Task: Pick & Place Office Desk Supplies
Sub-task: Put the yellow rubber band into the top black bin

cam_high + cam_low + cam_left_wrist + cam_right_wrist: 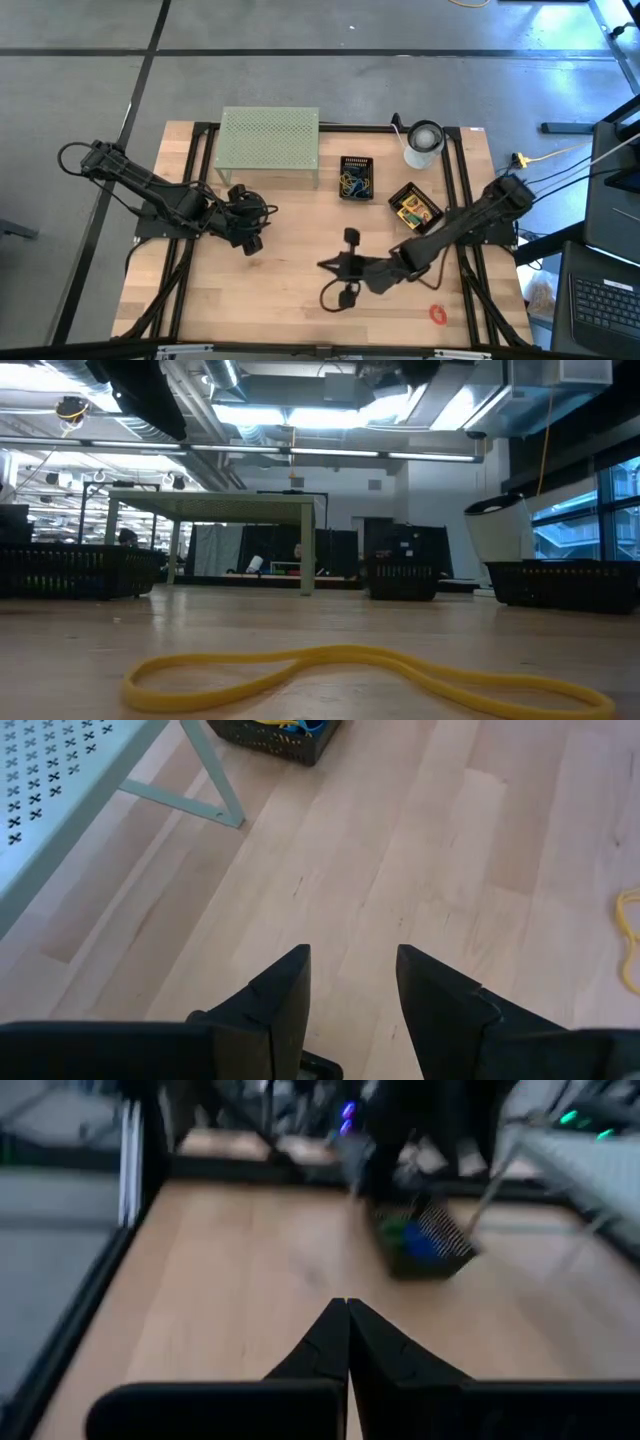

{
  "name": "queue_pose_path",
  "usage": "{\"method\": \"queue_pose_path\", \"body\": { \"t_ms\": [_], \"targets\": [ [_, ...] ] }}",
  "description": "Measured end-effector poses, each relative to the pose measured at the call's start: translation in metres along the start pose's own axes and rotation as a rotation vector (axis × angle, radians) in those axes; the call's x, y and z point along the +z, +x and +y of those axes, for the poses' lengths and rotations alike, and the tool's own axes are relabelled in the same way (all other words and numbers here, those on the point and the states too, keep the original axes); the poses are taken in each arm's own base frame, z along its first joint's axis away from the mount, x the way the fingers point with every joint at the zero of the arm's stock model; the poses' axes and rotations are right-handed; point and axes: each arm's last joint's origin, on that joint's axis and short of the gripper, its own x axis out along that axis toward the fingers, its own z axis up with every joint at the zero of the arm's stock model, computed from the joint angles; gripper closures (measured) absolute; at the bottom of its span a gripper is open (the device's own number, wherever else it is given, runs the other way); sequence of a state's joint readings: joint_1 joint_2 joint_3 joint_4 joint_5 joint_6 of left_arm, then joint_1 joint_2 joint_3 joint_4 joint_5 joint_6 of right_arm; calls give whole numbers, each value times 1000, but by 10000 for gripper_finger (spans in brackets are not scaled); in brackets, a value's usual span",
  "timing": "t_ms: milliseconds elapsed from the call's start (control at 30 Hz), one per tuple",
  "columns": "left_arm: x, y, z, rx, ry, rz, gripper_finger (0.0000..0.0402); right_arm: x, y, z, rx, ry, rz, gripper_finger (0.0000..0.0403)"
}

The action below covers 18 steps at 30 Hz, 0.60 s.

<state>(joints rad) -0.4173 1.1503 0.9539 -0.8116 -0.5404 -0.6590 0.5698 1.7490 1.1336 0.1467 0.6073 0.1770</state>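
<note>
- The tabletop is pale wood with a black frame.
- The mesh stand is pale green with a punched pattern.
- The rubber band is yellow.
- The loop clip is red.
- The roll is white.
- All three trays are black.

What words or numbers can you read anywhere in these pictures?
None can be read.
The yellow box in the black tray by the right arm: any print is too small to read.
The white roll shows no readable label.
The red clip shows no writing.
</note>
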Motion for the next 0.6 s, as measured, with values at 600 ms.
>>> {"method": "queue_pose_path", "body": {
  "t_ms": [600],
  "targets": [
    [0,0,0,-1,-9,-1,258,-38,21,18,301,224,242,281]
  ]
}}
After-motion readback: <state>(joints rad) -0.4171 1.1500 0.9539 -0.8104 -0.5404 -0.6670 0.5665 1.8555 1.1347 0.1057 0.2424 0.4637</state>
